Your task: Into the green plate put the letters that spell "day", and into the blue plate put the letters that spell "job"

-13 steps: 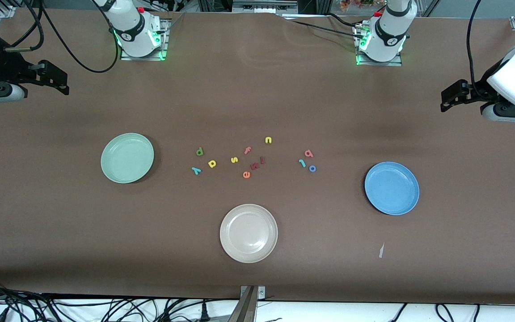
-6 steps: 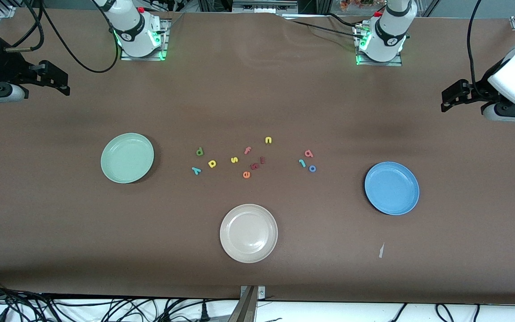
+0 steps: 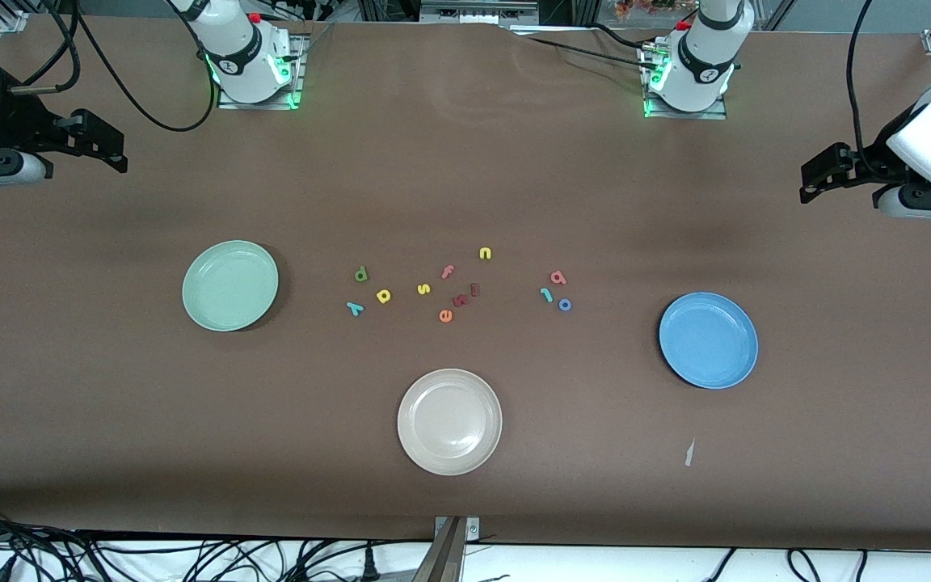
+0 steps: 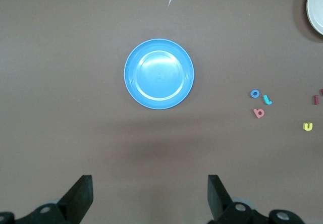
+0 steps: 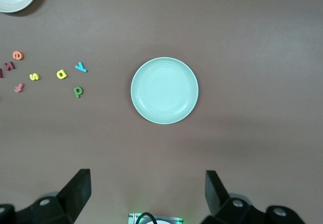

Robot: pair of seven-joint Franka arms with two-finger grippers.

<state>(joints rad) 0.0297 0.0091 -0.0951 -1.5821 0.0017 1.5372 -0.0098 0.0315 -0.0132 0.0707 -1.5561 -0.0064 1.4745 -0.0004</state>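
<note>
The green plate (image 3: 229, 285) (image 5: 164, 90) lies toward the right arm's end. Beside it are the dark green d (image 3: 360, 275) (image 5: 77, 91), yellow a (image 3: 384, 296) (image 5: 61, 74) and teal y (image 3: 355, 308) (image 5: 81, 66). The blue plate (image 3: 708, 340) (image 4: 159, 73) lies toward the left arm's end, with the teal j (image 3: 546, 295) (image 4: 267, 100), blue o (image 3: 565, 305) (image 4: 255, 94) and red-pink b (image 3: 558, 278) (image 4: 259, 113) beside it. Both plates hold nothing. My left gripper (image 3: 811, 182) (image 4: 150, 193) and right gripper (image 3: 114, 153) (image 5: 148, 191) hang open and empty, high over the table's two ends.
A beige plate (image 3: 449, 421) sits nearest the front camera, midway along the table. Between the two letter groups lie a yellow s (image 3: 423, 288), pink f (image 3: 448, 272), yellow n (image 3: 485, 253), orange e (image 3: 445, 315) and two dark red letters (image 3: 465, 296). A paper scrap (image 3: 688, 453) lies by the blue plate.
Both grippers have stayed still, high over their ends of the table. No letter or plate has moved.
</note>
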